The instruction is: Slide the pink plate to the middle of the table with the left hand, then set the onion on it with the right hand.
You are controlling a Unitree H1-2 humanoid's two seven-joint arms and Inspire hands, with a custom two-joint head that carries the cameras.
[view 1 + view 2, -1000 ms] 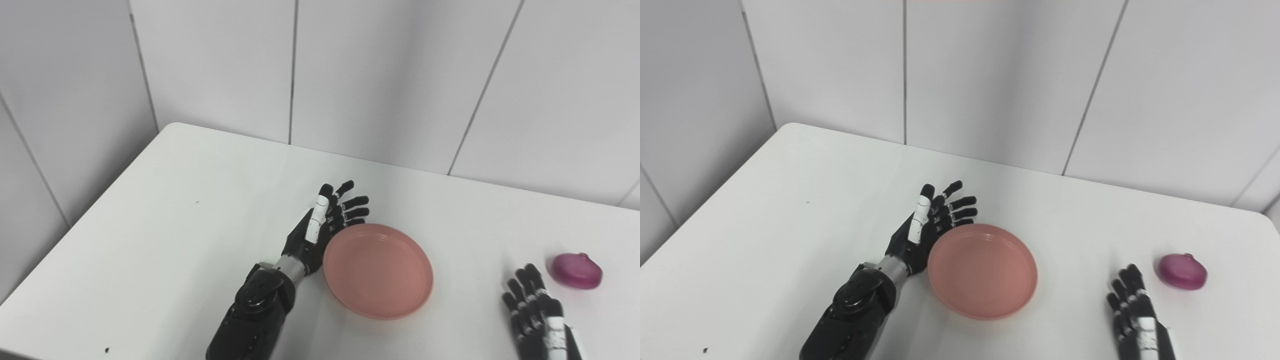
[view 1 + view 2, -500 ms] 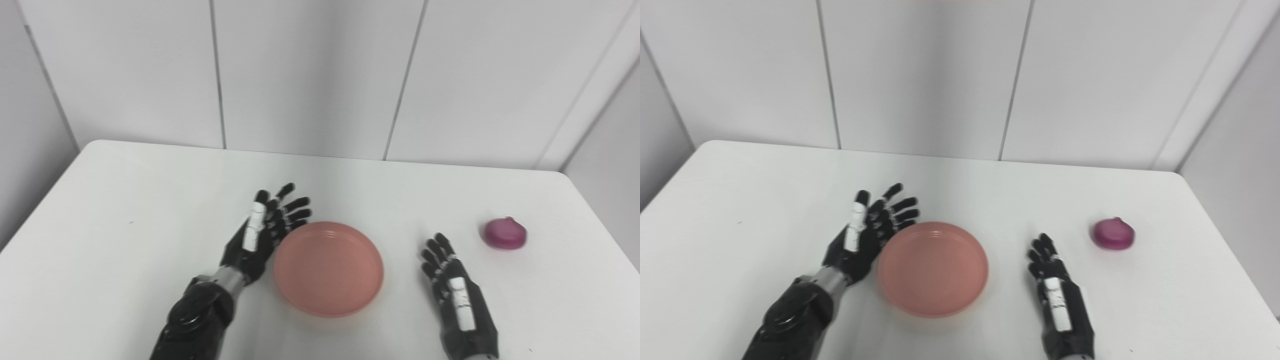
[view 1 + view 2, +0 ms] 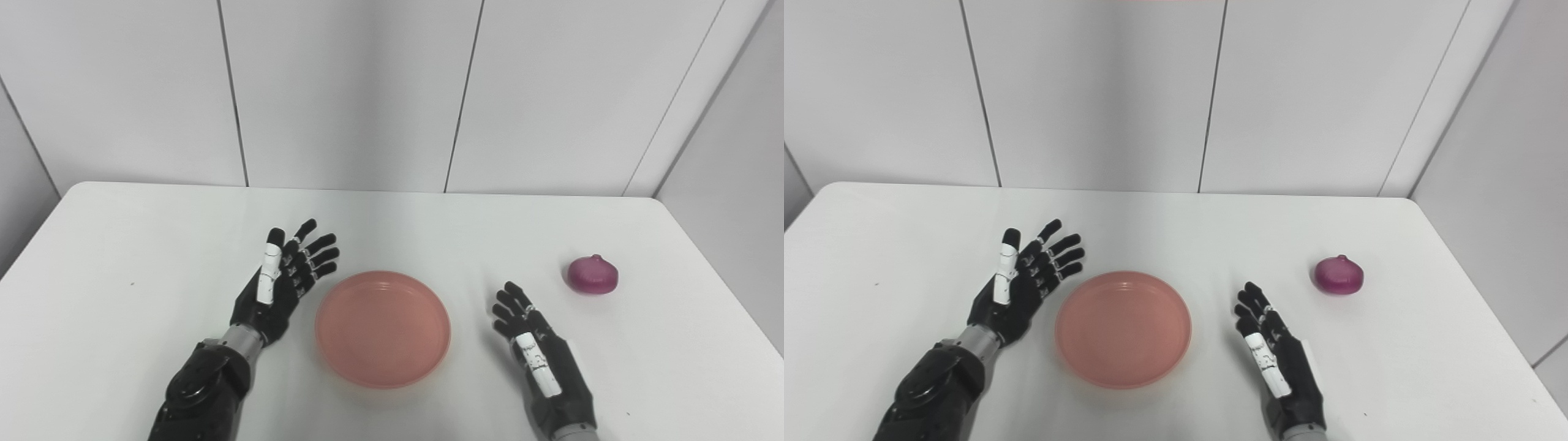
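A round, shallow pink plate (image 3: 383, 327) lies flat and empty near the middle of a white surface (image 3: 122, 245). A small purple-red onion (image 3: 591, 275) sits well apart to its right, resting on its side near the surface's right edge.

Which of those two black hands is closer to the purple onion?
The right hand. It lies between the pink plate and the onion, while the left hand sits on the plate's far side.
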